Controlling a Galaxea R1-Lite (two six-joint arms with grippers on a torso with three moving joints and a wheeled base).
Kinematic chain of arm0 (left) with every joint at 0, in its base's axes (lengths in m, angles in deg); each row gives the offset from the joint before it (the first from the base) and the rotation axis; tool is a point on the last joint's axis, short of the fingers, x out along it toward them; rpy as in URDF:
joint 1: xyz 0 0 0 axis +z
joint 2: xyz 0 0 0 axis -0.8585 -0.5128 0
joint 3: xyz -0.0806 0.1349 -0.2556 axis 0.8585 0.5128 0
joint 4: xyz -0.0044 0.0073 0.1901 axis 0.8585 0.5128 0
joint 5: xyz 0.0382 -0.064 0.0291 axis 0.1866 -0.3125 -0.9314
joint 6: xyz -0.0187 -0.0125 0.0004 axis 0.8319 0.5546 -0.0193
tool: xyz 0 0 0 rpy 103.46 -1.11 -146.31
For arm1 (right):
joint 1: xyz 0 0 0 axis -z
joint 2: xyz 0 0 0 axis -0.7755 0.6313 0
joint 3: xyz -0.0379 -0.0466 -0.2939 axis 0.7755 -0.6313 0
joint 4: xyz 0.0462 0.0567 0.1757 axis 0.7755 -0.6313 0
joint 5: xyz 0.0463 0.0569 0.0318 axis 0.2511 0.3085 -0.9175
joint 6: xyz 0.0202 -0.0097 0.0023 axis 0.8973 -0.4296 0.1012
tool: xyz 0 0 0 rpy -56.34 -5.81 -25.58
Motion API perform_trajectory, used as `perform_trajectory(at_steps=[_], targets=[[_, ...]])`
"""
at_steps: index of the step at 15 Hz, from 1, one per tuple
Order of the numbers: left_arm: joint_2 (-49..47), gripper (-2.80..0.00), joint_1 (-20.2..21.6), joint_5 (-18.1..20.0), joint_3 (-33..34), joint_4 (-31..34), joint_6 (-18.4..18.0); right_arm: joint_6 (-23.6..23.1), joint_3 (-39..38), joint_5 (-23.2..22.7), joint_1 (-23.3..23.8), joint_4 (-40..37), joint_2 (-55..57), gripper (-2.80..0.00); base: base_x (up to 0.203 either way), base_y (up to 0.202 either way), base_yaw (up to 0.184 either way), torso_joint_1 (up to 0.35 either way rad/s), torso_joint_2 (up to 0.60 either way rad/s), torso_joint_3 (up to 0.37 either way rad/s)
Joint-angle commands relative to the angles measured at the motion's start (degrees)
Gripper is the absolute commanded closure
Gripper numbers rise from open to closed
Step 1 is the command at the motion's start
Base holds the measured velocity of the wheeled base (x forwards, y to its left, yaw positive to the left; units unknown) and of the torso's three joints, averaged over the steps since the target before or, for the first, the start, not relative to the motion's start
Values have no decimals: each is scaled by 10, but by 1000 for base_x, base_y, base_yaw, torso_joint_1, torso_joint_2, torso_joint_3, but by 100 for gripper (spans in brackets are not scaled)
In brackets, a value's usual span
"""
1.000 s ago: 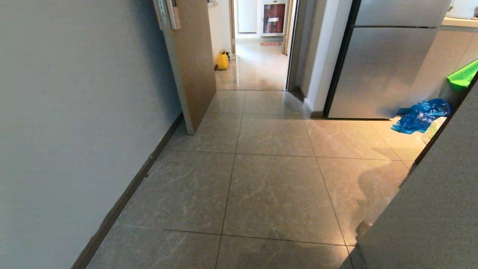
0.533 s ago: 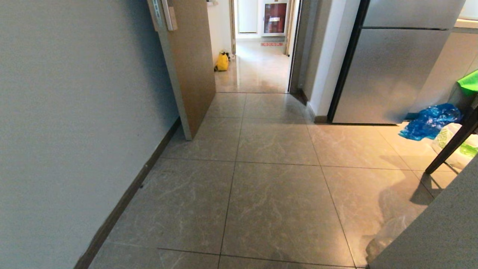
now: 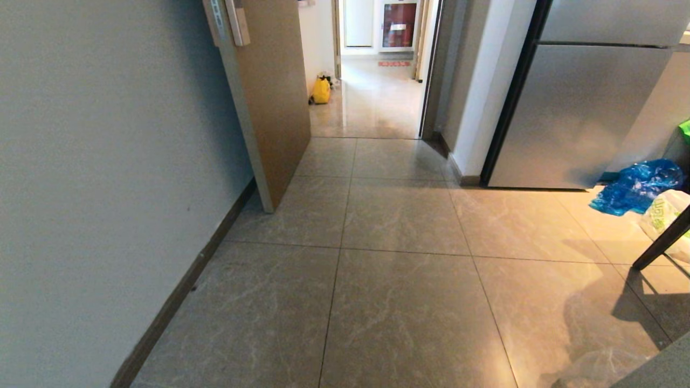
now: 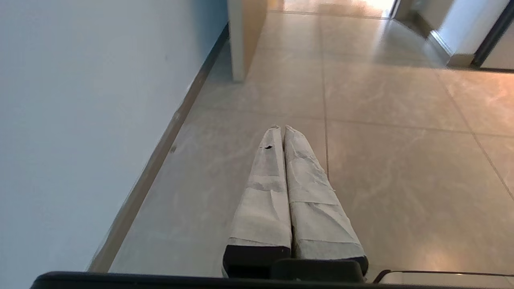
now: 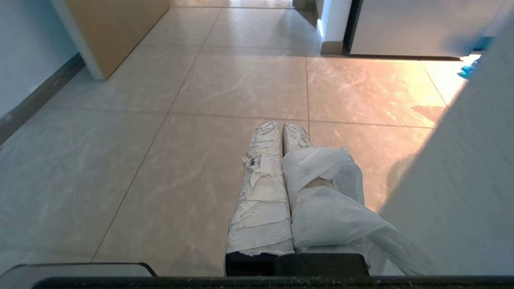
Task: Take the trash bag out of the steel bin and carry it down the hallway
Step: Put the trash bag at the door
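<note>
Both tools pressed shut: right tool (image 5: 283, 127) pinching bag (image 5: 333, 200) for carrying toward hallway (image 3: 372, 102), left tool (image 4: 280, 130) riding empty.

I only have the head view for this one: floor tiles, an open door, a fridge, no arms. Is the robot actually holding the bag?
Observer: Yes. The right wrist view shows the right gripper shut, with the thin white trash bag pinched in it, draped over one side and trailing away below.
Operator: And the other arm?
Observer: The left wrist view shows the left gripper shut on nothing, above the floor tiles, with the wall close alongside.
</note>
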Motion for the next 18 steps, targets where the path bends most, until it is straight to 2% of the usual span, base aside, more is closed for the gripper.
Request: perform_trajectory(at_steps=[1, 18], targets=[[0, 0, 0, 0, 0, 0, 0, 0, -1, 0, 0, 0, 0, 0, 195, 0, 5, 5, 2, 4], [0, 0, 0, 0, 0, 0, 0, 0, -1, 0, 0, 0, 0, 0, 192, 0, 1, 3, 2, 3]])
